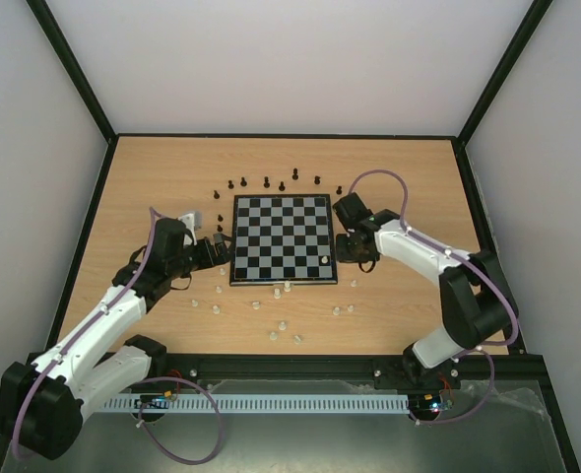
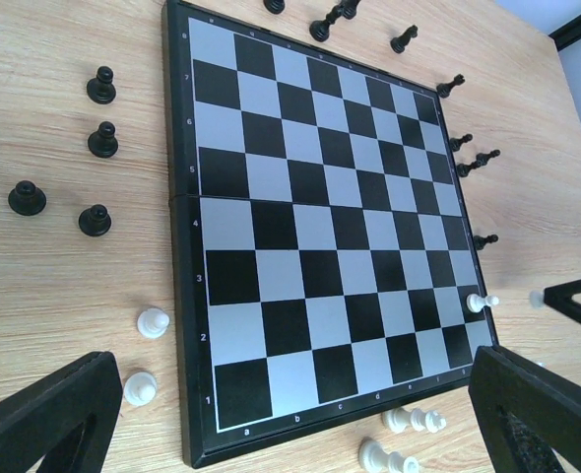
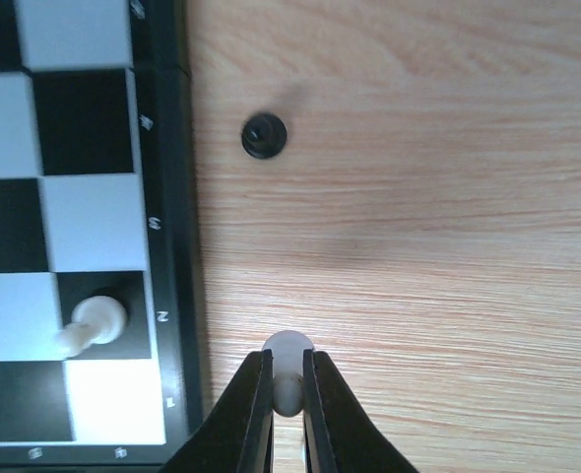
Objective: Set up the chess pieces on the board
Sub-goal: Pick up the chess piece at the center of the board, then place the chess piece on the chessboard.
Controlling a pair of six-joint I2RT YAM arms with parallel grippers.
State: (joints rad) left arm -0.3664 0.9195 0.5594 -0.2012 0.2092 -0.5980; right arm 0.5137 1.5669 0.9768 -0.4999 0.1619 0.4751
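The board (image 1: 282, 237) lies mid-table with one cream-white pawn (image 1: 325, 261) standing near its front right corner; it also shows in the right wrist view (image 3: 92, 322). My right gripper (image 3: 288, 386) is shut on another white pawn (image 3: 289, 365), just right of the board's frame (image 3: 177, 296), and shows in the top view (image 1: 355, 258). My left gripper (image 1: 220, 248) is open and empty at the board's left edge. Black pieces (image 1: 267, 181) stand along the far side and white pieces (image 1: 283, 323) lie in front of the board.
A black pawn (image 3: 264, 135) stands on the wood right of the board. Black pawns (image 2: 95, 220) and white pawns (image 2: 153, 322) stand left of the board (image 2: 320, 227). Two white pieces (image 2: 414, 421) lie by its front edge. A white part of the left arm's wrist sits behind the left gripper.
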